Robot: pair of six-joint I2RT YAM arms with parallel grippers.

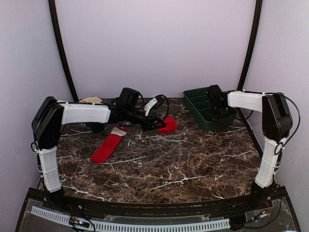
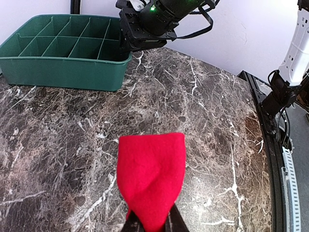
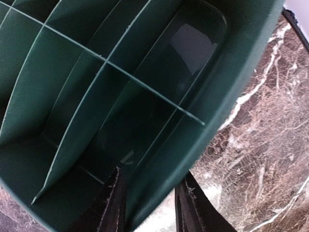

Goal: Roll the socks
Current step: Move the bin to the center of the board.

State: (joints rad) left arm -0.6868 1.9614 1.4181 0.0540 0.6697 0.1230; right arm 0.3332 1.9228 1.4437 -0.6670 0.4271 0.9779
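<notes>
A plain red sock (image 2: 152, 174) is held up off the marble, its near end pinched in my left gripper (image 2: 150, 223), which is shut on it. From above, this sock (image 1: 169, 124) is a small red bundle at my left gripper (image 1: 159, 124) near the table's middle back. The second sock (image 1: 107, 147), red with a white-and-pink cuff, lies flat and stretched out on the left. My right gripper (image 3: 152, 175) stands open astride the near wall of the green tray (image 3: 159, 72), one finger (image 3: 113, 203) inside, the other outside.
The green divided tray (image 1: 205, 107) stands at the back right, its compartments bare where visible. The right arm (image 2: 154, 19) hangs over the tray's corner in the left wrist view. A beige object (image 1: 91, 100) lies at the back left behind the left arm.
</notes>
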